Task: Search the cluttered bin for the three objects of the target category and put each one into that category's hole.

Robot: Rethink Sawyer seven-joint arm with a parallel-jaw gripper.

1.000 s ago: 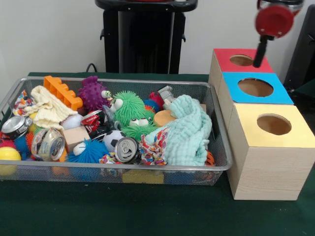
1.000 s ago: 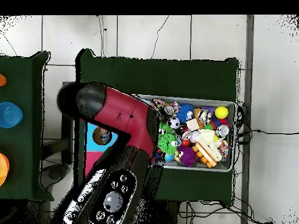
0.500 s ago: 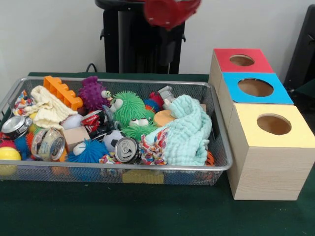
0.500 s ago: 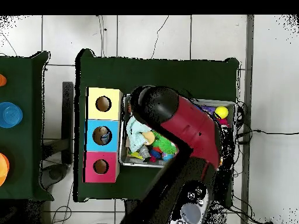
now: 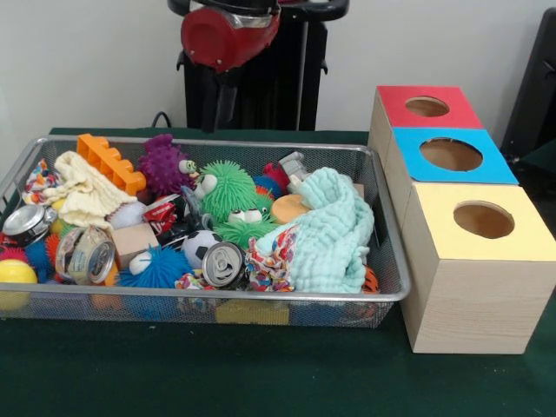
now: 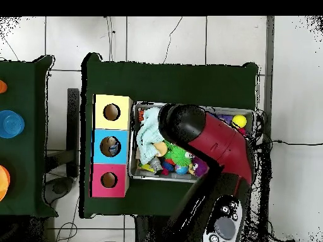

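Bin (image 5: pixel 382 291), wire mesh, sits below the gripper (image 5: pixel 223 104), which hangs over the bin's front half w/ clear air under it; can't tell if it's spread or pressed. Bin is packed rim to rim: 3 crushed cans seen, front-left can (image 5: pixel 86 254), far-left can (image 5: pixel 24 222), centre can (image 5: pixel 222 263); mint cloth (image 5: pixel 334 234), green fuzzy toy (image 5: pixel 228 189), orange block (image 5: pixel 109 162). Beside the bin, 3 boxes w/ one hole each: red box (image 5: pixel 425 106), blue box (image 5: pixel 452 156), yellow box (image 5: pixel 482 261).

Bin (image 5: pixel 382 300) crammed; box holes (image 5: pixel 483 219) clear
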